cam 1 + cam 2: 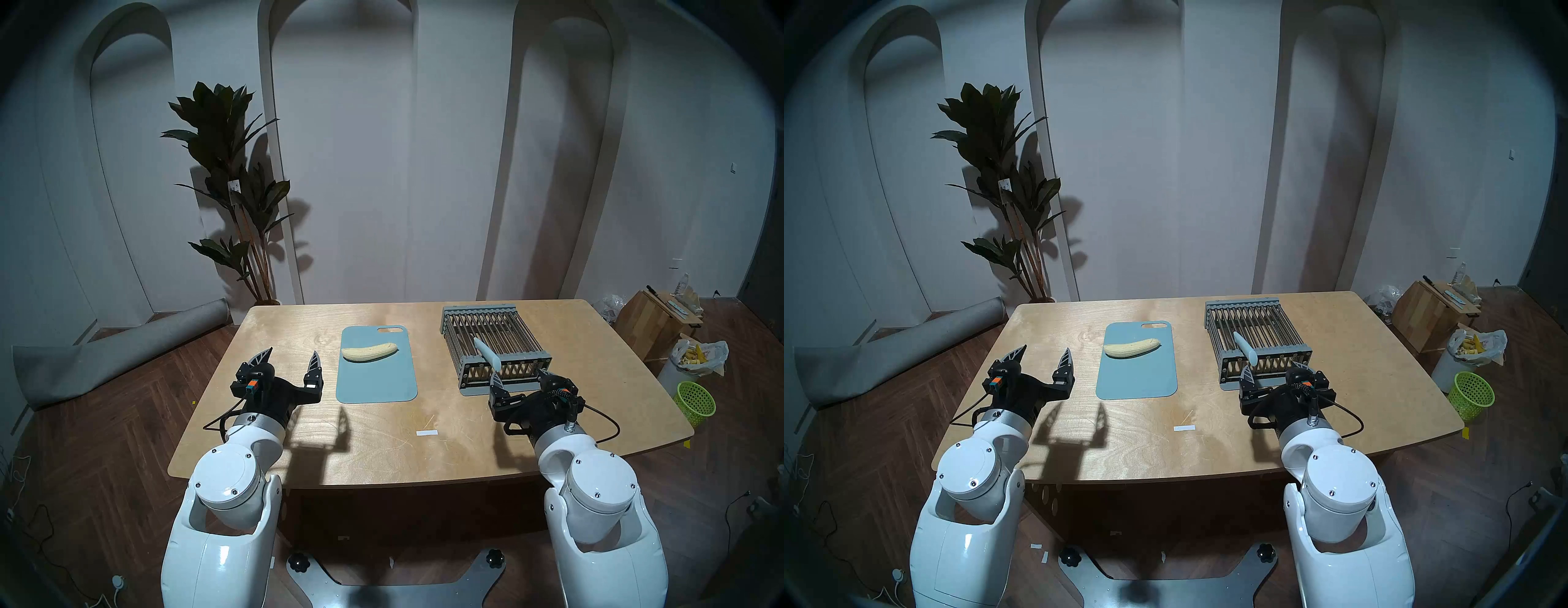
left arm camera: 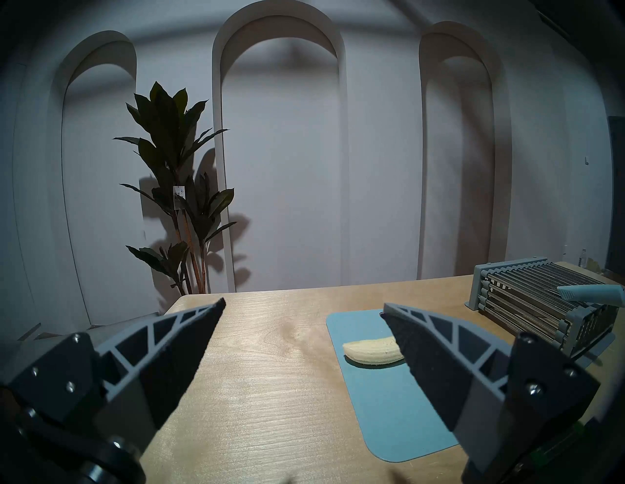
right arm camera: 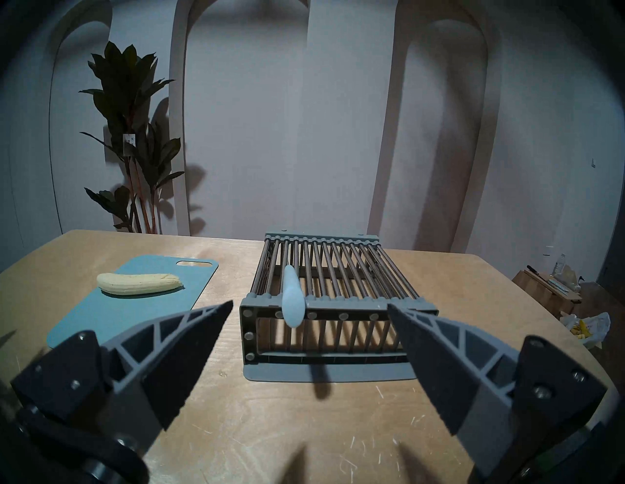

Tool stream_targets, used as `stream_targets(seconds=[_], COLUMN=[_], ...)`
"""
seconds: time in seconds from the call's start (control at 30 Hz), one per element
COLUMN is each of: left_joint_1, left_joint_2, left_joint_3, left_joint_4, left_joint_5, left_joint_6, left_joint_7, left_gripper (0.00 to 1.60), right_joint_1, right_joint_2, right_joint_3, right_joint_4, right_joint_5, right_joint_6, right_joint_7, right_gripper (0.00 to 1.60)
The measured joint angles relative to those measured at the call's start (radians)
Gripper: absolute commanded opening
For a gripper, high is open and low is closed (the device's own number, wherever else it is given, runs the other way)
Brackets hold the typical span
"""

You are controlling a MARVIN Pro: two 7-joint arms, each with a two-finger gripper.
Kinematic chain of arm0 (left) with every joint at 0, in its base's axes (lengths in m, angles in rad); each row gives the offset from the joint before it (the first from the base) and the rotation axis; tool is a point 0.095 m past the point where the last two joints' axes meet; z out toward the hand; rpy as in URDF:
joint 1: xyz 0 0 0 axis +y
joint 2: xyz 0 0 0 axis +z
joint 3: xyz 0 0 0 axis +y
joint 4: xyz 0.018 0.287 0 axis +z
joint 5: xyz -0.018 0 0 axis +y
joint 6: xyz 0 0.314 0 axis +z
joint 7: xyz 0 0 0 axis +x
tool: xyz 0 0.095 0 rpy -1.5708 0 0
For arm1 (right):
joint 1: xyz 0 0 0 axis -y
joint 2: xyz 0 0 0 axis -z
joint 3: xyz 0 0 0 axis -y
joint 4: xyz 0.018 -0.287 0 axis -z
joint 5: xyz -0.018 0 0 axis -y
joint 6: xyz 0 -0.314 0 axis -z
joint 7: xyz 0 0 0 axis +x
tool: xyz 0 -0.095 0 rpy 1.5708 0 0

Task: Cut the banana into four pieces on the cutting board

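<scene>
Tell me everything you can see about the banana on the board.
The banana is peeled, pale cream-yellow, whole and gently curved, with small dark specks on its surface. It lies flat across the far half of the blue-grey cutting board, below the handle slot, its thicker blunt end toward the robot's left and its tapered end toward the right. Only the board touches it; both grippers are away.

Glossy white arms [image 1: 229,475], black wrists, grey ribbed fingers [image 2: 176,341].

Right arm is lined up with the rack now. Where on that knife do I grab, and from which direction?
Grip the knife's pale handle, which juts past the near edge of the grey rack toward the open right gripper. Come straight in from the robot's side, fingers either side; the blade seems to lie among the bars.
</scene>
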Motion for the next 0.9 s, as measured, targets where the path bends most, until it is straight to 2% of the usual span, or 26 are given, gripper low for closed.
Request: stream_targets(seconds=[0.13, 0.47, 0.9], left_joint_1=[0.000, 0.000, 0.000], left_joint_2=[0.000, 0.000, 0.000], left_joint_3=[0.000, 0.000, 0.000], left_joint_4=[0.000, 0.001, 0.001], left_joint_5=[0.000, 0.000, 0.000], left_joint_6=[0.000, 0.000, 0.000], left_joint_7=[0.000, -0.001, -0.001], left_gripper=[1.60, 1.60, 1.60], right_joint_1=[0.030, 0.117, 0.205], right_joint_2=[0.005, 0.014, 0.024], right_joint_3=[0.009, 0.030, 0.014], right_joint_4=[0.049, 0.175, 0.272], right_joint_5=[-0.001, 0.012, 0.005], right_joint_6=[-0.017, -0.122, -0.180], right_joint_7=[0.008, 0.019, 0.028], right_gripper=[1.60, 1.60, 1.60])
